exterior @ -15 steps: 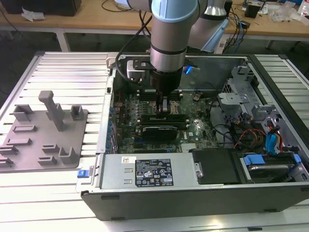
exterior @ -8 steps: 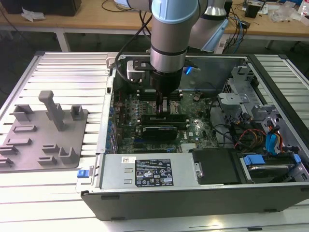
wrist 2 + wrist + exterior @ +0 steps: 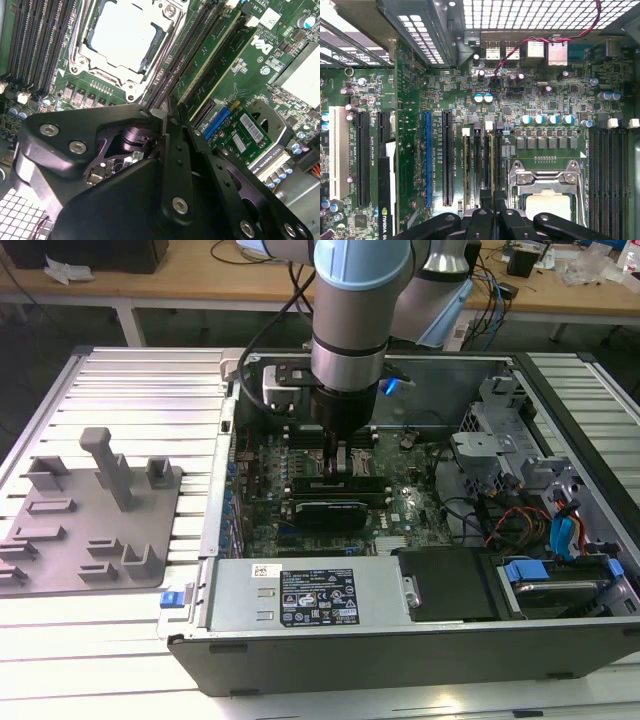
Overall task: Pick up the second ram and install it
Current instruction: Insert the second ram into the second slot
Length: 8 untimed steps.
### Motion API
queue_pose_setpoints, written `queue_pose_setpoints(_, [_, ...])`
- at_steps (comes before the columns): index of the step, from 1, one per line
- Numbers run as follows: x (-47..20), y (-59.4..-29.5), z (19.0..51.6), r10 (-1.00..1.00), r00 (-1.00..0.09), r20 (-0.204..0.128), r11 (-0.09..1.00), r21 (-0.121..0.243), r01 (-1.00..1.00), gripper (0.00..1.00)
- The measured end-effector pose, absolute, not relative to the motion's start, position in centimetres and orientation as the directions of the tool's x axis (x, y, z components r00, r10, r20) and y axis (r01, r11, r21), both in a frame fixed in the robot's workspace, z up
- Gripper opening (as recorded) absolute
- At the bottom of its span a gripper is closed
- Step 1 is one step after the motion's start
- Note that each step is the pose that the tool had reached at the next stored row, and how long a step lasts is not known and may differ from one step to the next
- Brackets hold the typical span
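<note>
Centre frame in the exterior view, the gripper [image 3: 340, 462] reaches into an open computer case [image 3: 400, 652]. The second wrist view shows it narrowed, apparently pinching the second ram [image 3: 160, 114].

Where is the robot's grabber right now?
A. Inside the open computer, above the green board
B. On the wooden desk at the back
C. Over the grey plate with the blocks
A: in the exterior view the gripper reaches down inside the open computer case, just above the green motherboard.
</note>
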<state>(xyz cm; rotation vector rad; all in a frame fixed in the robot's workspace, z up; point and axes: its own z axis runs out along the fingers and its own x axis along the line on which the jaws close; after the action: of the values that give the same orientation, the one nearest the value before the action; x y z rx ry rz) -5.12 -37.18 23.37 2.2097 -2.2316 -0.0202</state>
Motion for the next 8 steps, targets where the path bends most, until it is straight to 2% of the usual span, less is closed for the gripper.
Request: queue_pose_setpoints(8, [-5.12, -37.18, 23.16, -1.000, -0.010, -0.009, 0.010, 0.010, -1.000, 0.10])
